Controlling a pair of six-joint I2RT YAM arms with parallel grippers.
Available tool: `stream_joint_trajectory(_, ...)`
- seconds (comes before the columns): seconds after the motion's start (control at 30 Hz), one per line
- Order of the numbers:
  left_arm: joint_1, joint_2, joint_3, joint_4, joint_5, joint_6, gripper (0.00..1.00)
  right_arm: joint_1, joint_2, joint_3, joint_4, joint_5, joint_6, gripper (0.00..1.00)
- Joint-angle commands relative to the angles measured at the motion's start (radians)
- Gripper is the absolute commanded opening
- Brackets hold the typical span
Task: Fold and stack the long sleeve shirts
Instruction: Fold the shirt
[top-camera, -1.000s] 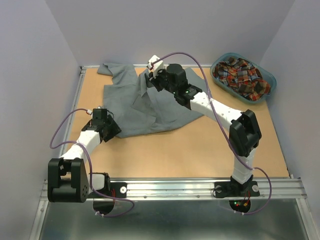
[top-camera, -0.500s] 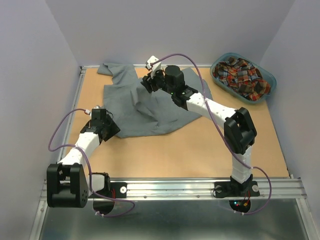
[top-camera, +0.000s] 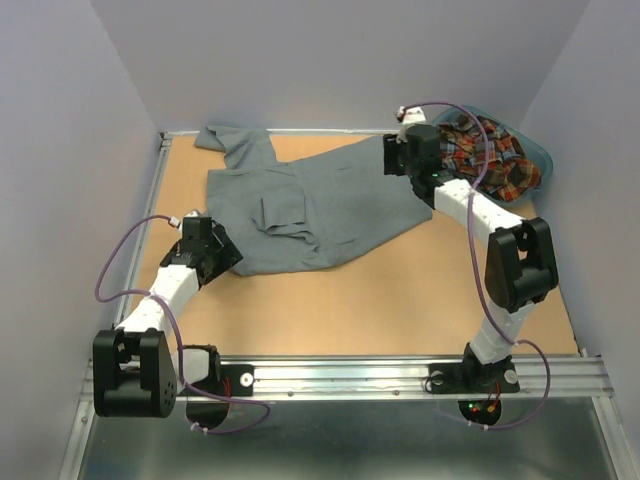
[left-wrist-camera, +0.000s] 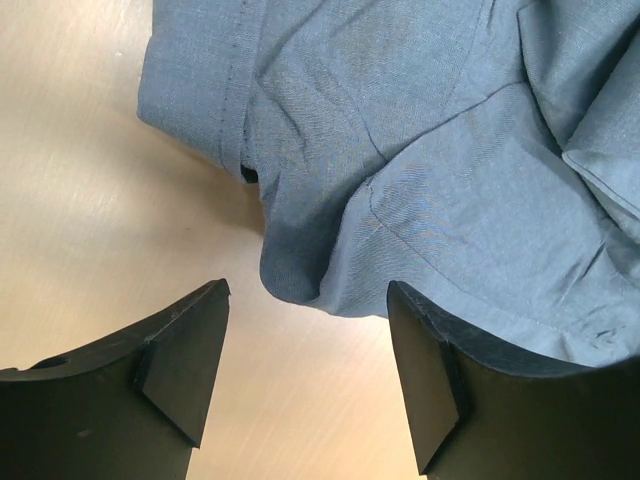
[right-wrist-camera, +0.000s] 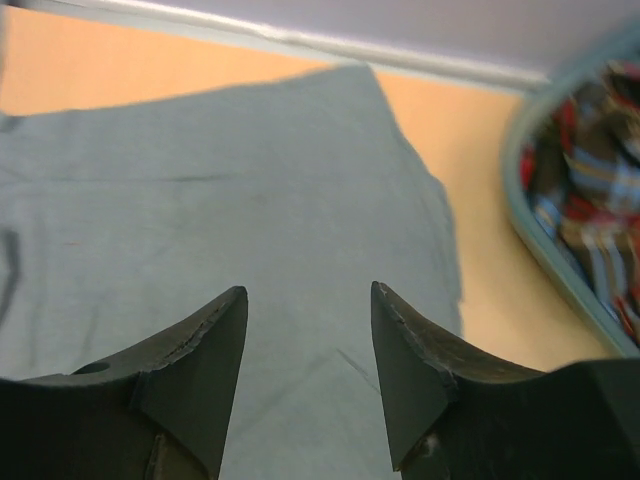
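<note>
**Grey shirt spread flat, both tools wide and holding nothing**

The grey long sleeve shirt (top-camera: 330, 205) lies spread on the tan worktop (top-camera: 400, 300), covering the middle and running out toward 11 o'clock. There a strip of it reaches the far metal rail (top-camera: 300, 131). A flap of it lies folded over, near the centre of the cloth. The near hem runs ragged from 8 o'clock toward 3 o'clock, and the right edge ends just short of the teal basket (top-camera: 541, 158).

The plaid long sleeve shirt (top-camera: 497, 160) sits bunched inside that basket in the 2 o'clock corner, piled up to the rim.

The left tool (left-wrist-camera: 308, 295) hangs at 8 o'clock over the shirt's near-left corner. Its jaws stand wide with nothing gripped, and a rounded fold of the hem lies on the worktop just beyond its fingertips (left-wrist-camera: 200, 330).

The right tool (right-wrist-camera: 308, 295) is at 1 o'clock, above the shirt's far right part and just beside the basket. Its jaws are also spread and hold nothing, with flat grey cloth below them.

Bare worktop runs in a broad band along the near side from 4 to 7 o'clock, between the hem and the near rail (top-camera: 400, 375). A thinner strip is free along 9 o'clock, between the cloth and the left rail. Walls close in the left, far and right sides.
</note>
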Motion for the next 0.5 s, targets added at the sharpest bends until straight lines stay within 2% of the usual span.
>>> stream_joint_trajectory(0.0,-0.001,0.01,0.06,0.006,-0.004,0.068,0.74,-0.066,-0.041,-0.084,-0.075,0.038,0.114,0.56)
stream_joint_trajectory(0.2,-0.051,0.054,0.12,-0.014,-0.034,0.095,0.65,-0.118,0.042,-0.083,-0.108,0.065,0.19,0.46)
stream_joint_trajectory(0.47,-0.119,0.12,0.142,-0.029,-0.107,0.097,0.62,-0.118,0.137,-0.064,-0.114,0.085,0.263,0.45)
